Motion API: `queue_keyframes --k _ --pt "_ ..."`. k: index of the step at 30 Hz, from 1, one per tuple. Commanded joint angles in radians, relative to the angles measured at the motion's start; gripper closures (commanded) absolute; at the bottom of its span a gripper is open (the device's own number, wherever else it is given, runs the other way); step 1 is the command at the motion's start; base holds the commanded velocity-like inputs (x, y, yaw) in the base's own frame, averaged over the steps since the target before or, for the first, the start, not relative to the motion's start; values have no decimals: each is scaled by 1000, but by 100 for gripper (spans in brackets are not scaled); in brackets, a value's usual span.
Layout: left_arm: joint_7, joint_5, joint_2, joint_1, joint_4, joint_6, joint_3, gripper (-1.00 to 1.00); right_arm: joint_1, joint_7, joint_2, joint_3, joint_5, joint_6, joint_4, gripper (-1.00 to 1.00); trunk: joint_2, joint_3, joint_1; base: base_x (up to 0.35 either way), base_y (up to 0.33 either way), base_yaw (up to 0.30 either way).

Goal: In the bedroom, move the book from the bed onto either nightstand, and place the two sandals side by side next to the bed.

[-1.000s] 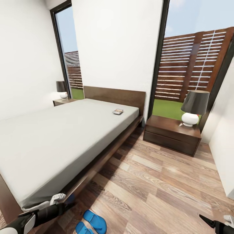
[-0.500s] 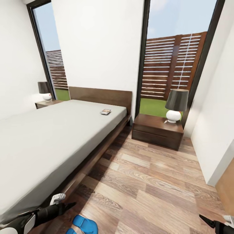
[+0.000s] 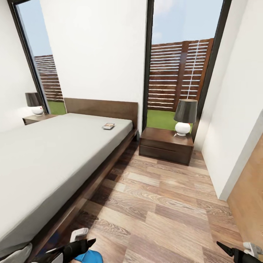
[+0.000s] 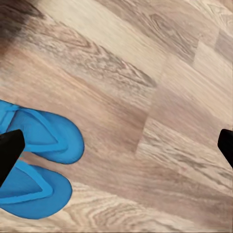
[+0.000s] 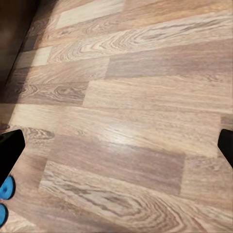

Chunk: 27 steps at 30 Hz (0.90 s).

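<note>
Left gripper [image 4: 116,145] wide-spread, empty above the sandals [image 4: 41,160].

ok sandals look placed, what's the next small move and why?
Probably roll forward along the bed toward the book. The two sandals lie side by side on the floor, both grippers look open and empty, and the book still sits on the mattress near the headboard, out of reach.

I can read no text anywhere. The book [image 3: 108,126] lies far up the bed [image 3: 54,153], and its cover is too small for me to make out any lettering. Nothing else before me carries a label, brand, number or sign.
</note>
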<state>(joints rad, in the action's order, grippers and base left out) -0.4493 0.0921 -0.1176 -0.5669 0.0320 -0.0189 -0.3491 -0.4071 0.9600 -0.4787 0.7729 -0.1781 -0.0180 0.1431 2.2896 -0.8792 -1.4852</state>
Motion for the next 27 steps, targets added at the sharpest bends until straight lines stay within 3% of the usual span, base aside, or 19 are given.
queue_keyframes --k 1,6,8,12,21,27 --pt "6 10 1 17 -4 -13 -8 -100 -1 3 9 9 -11 -2 -1 -100 0 -1 0 0 0 -99" --pt "19 34 2 62 -9 -55 11 -100 -1 -41 49 9 -12 -3 -16 -100 0 -1 0 0 0 -56" --pt "22 59 2 70 -10 -68 19 -100 -1 -182 77 9 -13 -3 -20 -100 0 -1 0 0 0 -10" --pt "23 65 -3 72 -10 -90 19 -100 -1 -270 91 9 -13 -3 -20 -100 0 -1 0 0 0 -3" --pt "24 64 -8 73 -12 -112 19 -100 -1 -302 95 9 -14 -39 -19 -100 0 -1 0 0 0 -20" --pt "24 62 -6 73 -12 -113 19 -100 -1 -303 95 9 -14 -43 -19 -100 0 -1 0 0 0 -213"
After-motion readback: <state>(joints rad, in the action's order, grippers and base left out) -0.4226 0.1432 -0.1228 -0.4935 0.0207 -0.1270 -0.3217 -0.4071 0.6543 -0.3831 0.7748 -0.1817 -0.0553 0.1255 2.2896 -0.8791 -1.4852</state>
